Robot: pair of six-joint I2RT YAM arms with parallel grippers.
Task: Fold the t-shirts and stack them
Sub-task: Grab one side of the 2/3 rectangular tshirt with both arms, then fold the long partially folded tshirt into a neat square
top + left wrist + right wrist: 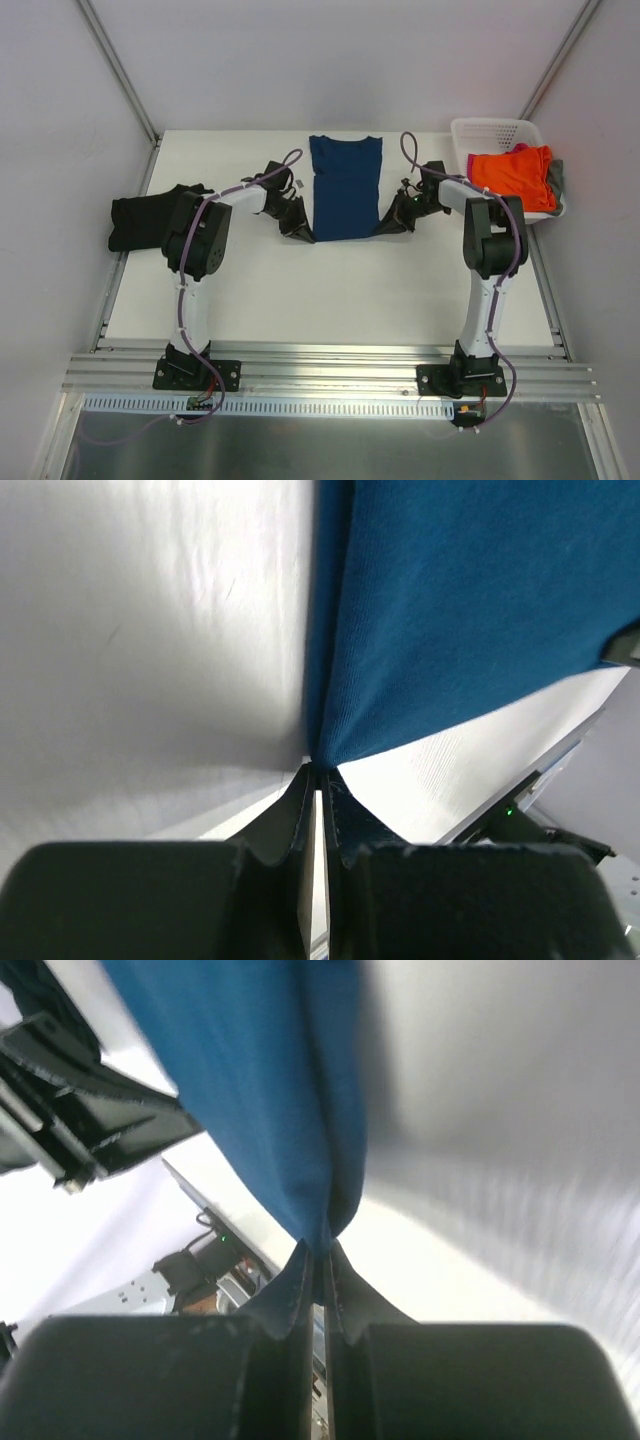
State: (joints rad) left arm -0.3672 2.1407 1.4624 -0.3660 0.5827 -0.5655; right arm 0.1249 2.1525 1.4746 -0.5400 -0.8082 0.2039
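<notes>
Corners of navy t-shirt (345, 190) | pinched: left claw (318, 770) | right claw (322, 1252)

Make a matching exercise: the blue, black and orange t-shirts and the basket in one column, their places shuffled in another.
Things
1. blue t-shirt
2. black t-shirt
3. orange t-shirt
4. white basket

Places
A. at the far right corner of the table
B. bunched at the table's left edge
C. spread at the table's middle
D. inside the basket

Pairs: 1-C, 2-B, 3-D, 4-A
</notes>
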